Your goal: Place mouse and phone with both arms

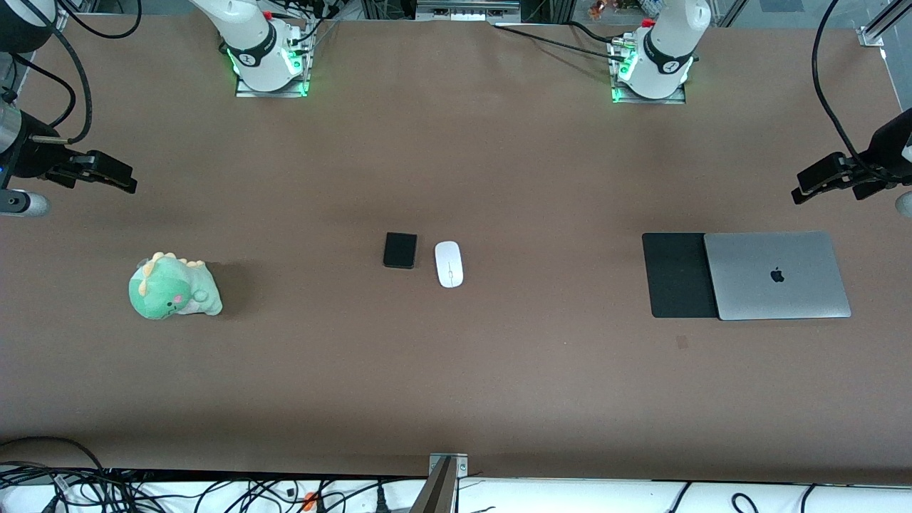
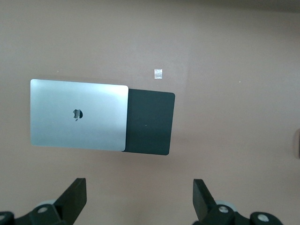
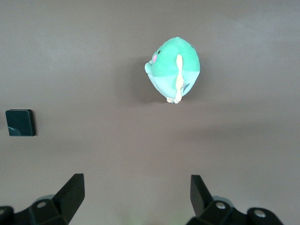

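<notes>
The black phone [image 1: 400, 250] and the white mouse [image 1: 449, 263] lie side by side on the brown table's middle, the mouse toward the left arm's end. The phone also shows in the right wrist view [image 3: 20, 122]. My left gripper [image 1: 819, 183] is up in the air at the left arm's end of the table, over bare table beside the laptop. It is open and empty, as the left wrist view [image 2: 139, 197] shows. My right gripper [image 1: 107, 174] is up over bare table at the right arm's end. It is open and empty in the right wrist view [image 3: 136, 194].
A shut silver laptop [image 1: 776, 274] lies partly on a flat black mat [image 1: 677, 274] toward the left arm's end; both show in the left wrist view [image 2: 78, 115] [image 2: 150, 122]. A green plush dinosaur [image 1: 173, 286] [image 3: 174, 69] sits toward the right arm's end.
</notes>
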`<action>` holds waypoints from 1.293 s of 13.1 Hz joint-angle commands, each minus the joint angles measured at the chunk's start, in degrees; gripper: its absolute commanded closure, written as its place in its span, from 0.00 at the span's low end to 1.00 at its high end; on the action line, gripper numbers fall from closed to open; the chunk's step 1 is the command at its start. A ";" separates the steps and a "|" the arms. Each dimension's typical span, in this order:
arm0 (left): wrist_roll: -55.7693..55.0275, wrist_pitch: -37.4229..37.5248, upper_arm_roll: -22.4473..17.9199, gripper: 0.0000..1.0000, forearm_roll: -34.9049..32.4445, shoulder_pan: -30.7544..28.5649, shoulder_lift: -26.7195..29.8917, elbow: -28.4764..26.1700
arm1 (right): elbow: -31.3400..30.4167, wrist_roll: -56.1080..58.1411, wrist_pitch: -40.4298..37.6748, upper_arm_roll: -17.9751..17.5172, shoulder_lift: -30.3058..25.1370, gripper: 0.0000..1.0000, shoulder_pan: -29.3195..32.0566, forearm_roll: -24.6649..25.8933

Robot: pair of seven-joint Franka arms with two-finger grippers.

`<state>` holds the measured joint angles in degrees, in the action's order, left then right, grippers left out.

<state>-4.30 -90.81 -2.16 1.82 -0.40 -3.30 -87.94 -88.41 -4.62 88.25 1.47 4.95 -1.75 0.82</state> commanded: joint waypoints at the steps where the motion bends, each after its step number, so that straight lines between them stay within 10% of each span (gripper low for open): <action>1: -0.88 1.42 0.67 0.00 -1.20 -0.31 0.23 0.93 | 1.75 0.40 -1.24 -0.24 0.68 0.00 0.08 0.06; 17: -0.79 1.24 0.67 0.00 -0.76 -0.22 -0.04 1.28 | 1.66 0.40 -1.42 -0.15 0.76 0.00 0.17 -0.03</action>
<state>-5.25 -90.68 -1.81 1.78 -0.40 -3.30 -87.94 -88.41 -4.60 88.20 1.50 4.98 -1.75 0.82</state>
